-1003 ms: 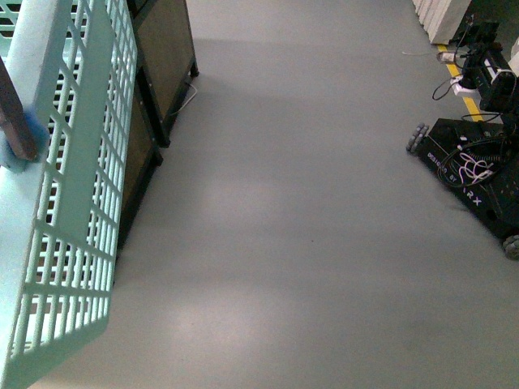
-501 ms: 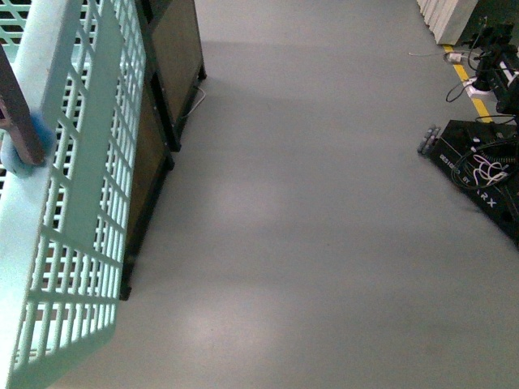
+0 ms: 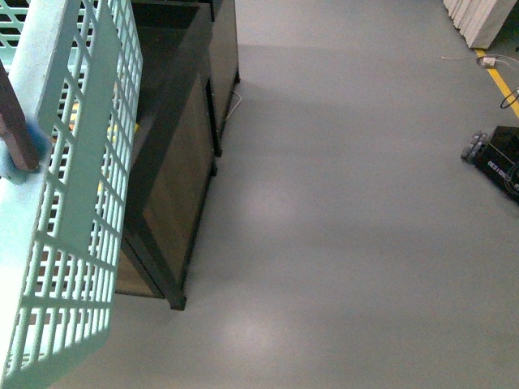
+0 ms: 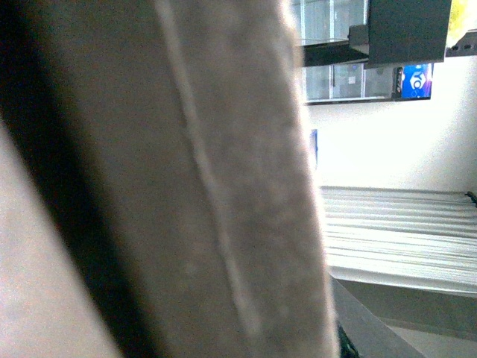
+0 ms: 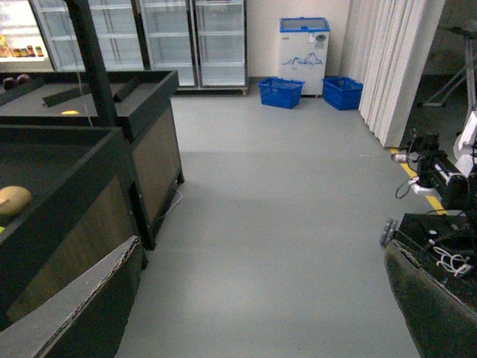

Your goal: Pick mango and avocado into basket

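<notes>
Now the basket (image 3: 73,162) hangs by its brown handle (image 3: 15,121) beside the dark stand (image 3: 186,154); our left gripper holds it. Our right gripper (image 5: 253,328) is wide open, empty. If it swings, the basket may strike the stand's corner.

Floor (image 3: 324,243): grey, smooth, with a yellow line (image 3: 501,79) at the far right. Standing on it:
- two dark stands end to end, near stand (image 5: 67,216) and far stand (image 5: 153,142), each a tray-topped bin;
- two blue crates (image 5: 281,92) side by side near the back wall;
- a white freezer (image 5: 303,48) behind them;
- a black wheeled base (image 3: 496,158) at the right.

Near stand: one tan rounded fruit (image 5: 11,200). Far stand: a small yellow item (image 5: 69,112), too small to identify.
</notes>
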You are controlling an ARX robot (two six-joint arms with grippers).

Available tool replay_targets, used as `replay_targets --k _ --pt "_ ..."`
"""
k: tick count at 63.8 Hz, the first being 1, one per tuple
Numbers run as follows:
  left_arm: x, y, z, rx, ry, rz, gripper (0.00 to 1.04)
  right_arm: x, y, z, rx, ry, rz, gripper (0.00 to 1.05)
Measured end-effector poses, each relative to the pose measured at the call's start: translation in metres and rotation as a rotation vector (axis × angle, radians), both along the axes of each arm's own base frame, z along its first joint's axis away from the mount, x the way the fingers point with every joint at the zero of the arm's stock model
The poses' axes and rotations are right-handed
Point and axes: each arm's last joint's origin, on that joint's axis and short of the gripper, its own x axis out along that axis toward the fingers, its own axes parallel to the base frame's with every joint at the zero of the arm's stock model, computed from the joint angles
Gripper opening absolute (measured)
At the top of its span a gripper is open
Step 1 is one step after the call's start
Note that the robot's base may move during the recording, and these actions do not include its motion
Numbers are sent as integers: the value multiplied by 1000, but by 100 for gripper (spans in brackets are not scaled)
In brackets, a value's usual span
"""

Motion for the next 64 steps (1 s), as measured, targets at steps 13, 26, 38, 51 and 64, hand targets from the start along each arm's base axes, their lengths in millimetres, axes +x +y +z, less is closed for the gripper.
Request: replay_targets --k 13,26,38,51,64 --pt "0 0 0 1 1 0 29 0 0 0 0 0 -1 96" --pt "0 0 0 2 1 1 29 0 0 0 0 0 0 96" --pt "0 0 0 2 1 2 29 0 0 0 0 -1 0 96" --pt "0 0 0 2 1 2 29 0 0 0 0 -1 0 96" --pt "0 0 -1 1 2 2 29 0 0 0 0 -1 -2 96"
